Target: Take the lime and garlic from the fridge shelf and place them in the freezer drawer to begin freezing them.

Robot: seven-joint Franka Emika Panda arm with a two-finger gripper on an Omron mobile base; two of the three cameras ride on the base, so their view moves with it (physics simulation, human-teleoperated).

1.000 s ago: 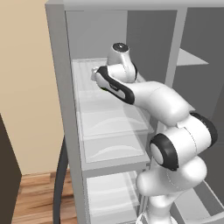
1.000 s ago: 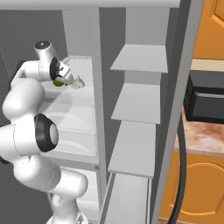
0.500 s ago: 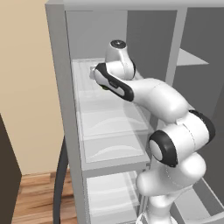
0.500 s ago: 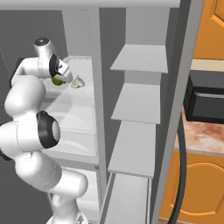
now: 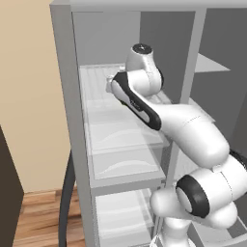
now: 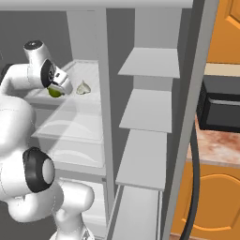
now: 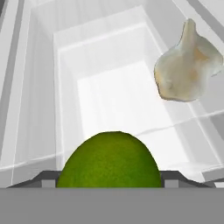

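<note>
My gripper (image 7: 109,177) is shut on the lime (image 7: 109,159), a yellowish-green ball that bulges up between the two dark fingertips. In the right base view the lime (image 6: 55,93) shows under the hand, just above the fridge shelf (image 6: 89,70). The garlic (image 7: 186,65), a pale lumpy bulb, lies on the shelf a short way past the lime and to its right. From the right base view the garlic (image 6: 83,88) is apart from the hand. The arm reaches into the upper left compartment over the ribbed shelf (image 5: 96,82). The freezer drawer is partly in view, below the grey shelves on the right.
Plainer translucent panels (image 5: 125,140) lie below the shelf. A vertical divider (image 6: 105,93) separates this compartment from the grey shelves (image 6: 150,61) on the right. The fridge's left wall (image 5: 67,120) is close beside the arm. A black cable (image 6: 194,178) hangs at the right.
The jaws have closed from wide open onto the lime. The hand has drawn back toward the front of the shelf with the lime, and the garlic has not moved.
</note>
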